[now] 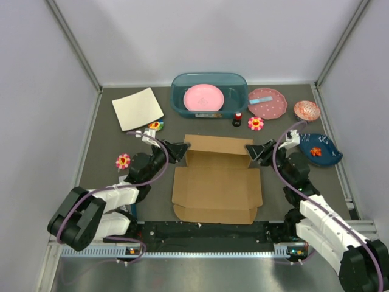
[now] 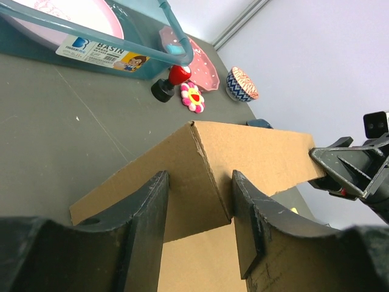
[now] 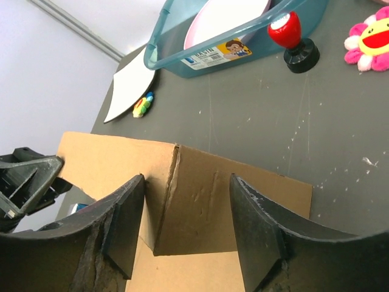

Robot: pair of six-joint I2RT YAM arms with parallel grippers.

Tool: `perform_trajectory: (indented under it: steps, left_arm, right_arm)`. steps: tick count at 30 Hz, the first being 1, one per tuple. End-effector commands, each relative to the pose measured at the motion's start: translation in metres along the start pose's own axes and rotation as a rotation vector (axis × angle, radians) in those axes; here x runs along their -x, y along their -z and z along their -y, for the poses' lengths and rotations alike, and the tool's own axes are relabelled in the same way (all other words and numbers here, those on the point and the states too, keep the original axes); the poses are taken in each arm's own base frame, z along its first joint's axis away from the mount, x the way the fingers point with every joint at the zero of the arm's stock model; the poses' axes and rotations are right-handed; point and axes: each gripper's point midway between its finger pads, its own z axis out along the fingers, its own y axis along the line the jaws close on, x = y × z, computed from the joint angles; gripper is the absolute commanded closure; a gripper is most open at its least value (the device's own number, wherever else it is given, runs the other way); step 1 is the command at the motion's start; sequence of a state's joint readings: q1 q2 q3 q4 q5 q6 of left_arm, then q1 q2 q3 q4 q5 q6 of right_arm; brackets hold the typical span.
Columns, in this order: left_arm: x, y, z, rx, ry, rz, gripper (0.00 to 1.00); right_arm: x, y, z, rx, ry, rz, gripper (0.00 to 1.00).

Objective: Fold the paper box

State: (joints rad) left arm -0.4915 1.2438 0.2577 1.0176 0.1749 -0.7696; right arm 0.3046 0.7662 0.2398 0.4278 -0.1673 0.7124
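Brown paper box (image 1: 216, 188), one, between left hand (image 1: 180, 149) and right hand (image 1: 252, 151)

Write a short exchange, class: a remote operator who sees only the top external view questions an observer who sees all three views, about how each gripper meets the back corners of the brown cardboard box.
Operator: From above, the left gripper sits at the back left corner of the paper box. Is that corner between its jaws?
Observer: Yes. The left wrist view shows the folded corner standing between its two fingers, with the jaws apart.
Operator: And the right gripper at the back right corner?
Observer: The right wrist view shows the fold line between its fingers too, nearer one finger than the other, jaws apart.
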Motion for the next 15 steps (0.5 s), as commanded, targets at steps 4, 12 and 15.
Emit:
perform_trajectory:
  steps: [4, 12, 15]
  left_arm:
    - [-0.085, 0.031, -0.053, 0.221, 0.077, -0.354, 0.67]
    - [-0.076, 0.023, -0.048, 0.226, 0.065, -0.349, 0.6]
    - [-0.075, 0.021, -0.049, 0.227, 0.06, -0.352, 0.62]
  right_arm:
    - [-0.011, 0.007, 0.014, -0.134, 0.018, -0.138, 0.37]
    - [-0.015, -0.007, 0.017, -0.145, 0.035, -0.191, 0.44]
    - [-0.027, -0.006, 0.027, -0.159, 0.028, -0.207, 0.5]
